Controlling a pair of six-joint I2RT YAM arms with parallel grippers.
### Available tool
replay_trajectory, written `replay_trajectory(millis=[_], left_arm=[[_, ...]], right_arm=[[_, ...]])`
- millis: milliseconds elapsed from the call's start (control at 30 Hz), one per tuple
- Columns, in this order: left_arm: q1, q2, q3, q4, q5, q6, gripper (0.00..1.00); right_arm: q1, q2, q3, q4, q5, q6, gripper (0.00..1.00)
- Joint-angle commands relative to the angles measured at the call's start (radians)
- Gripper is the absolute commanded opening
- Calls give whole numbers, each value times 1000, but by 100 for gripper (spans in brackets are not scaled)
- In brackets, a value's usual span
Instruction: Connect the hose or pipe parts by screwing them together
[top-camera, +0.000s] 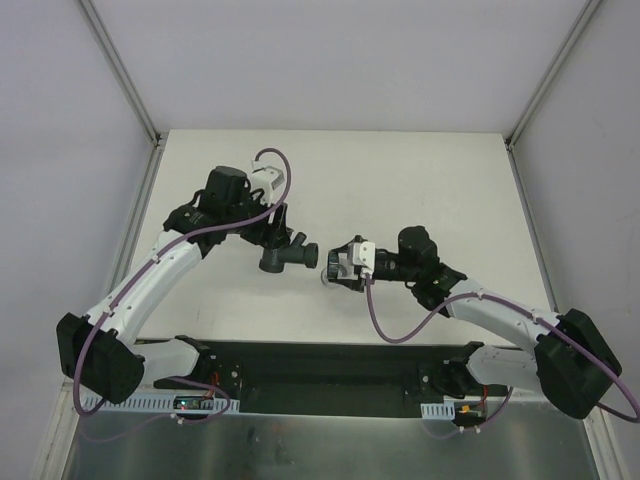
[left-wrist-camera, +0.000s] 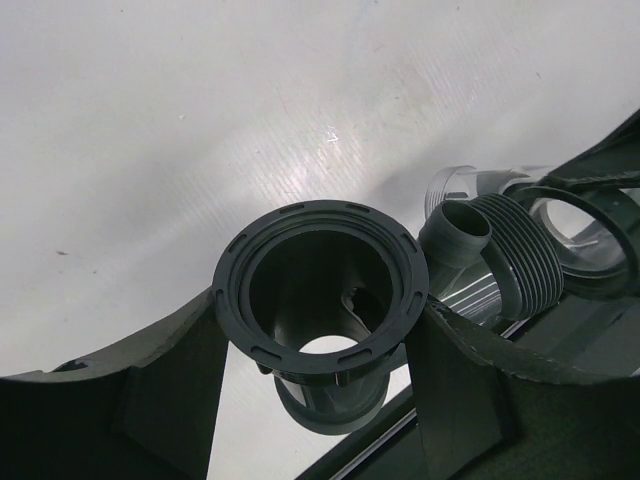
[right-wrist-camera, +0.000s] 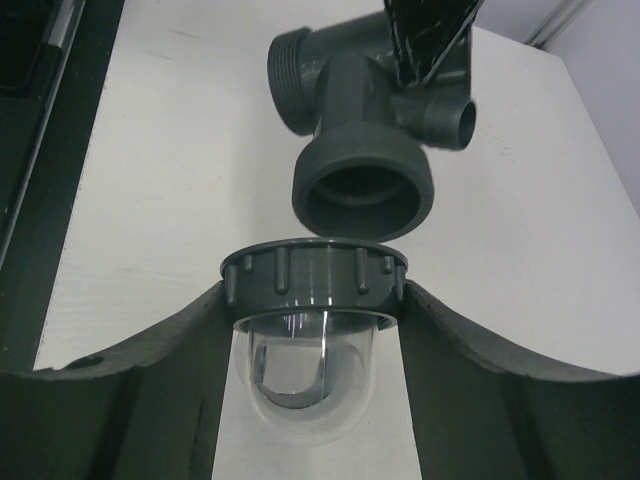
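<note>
The dark grey branched pipe fitting (top-camera: 285, 254) hangs above the table, and my left gripper (top-camera: 272, 238) is shut on it. In the left wrist view its flared socket (left-wrist-camera: 320, 290) sits between the fingers (left-wrist-camera: 170, 370), and its threaded end (left-wrist-camera: 520, 255) points right. My right gripper (top-camera: 345, 265) is shut on the clear connector (top-camera: 330, 272). The right wrist view shows the connector's grey ribbed ring (right-wrist-camera: 312, 285) clamped between the fingers, with the clear dome (right-wrist-camera: 305, 375) below it. The fitting (right-wrist-camera: 365, 130) hangs just beyond the ring, close to it but apart.
The white table (top-camera: 420, 180) lies between two metal rails (top-camera: 135, 200) at its sides. A black base plate (top-camera: 320, 365) runs along the near edge between the arm bases. Purple cables (top-camera: 385, 320) loop off both arms.
</note>
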Motion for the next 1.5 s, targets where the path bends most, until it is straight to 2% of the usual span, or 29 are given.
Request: replay_trajectory(millis=[0, 133, 700, 1467], left_arm=[[5, -68, -25, 28, 20, 37, 0], [3, -86, -28, 27, 31, 37, 0], [3, -88, -69, 71, 59, -18, 0], [2, -63, -84, 70, 16, -17, 0]], right_arm=[[29, -17, 48, -77, 60, -137, 14], [69, -16, 74, -130, 143, -185, 14], [178, 77, 161, -113, 327, -183, 15], [224, 100, 169, -81, 353, -171, 14]])
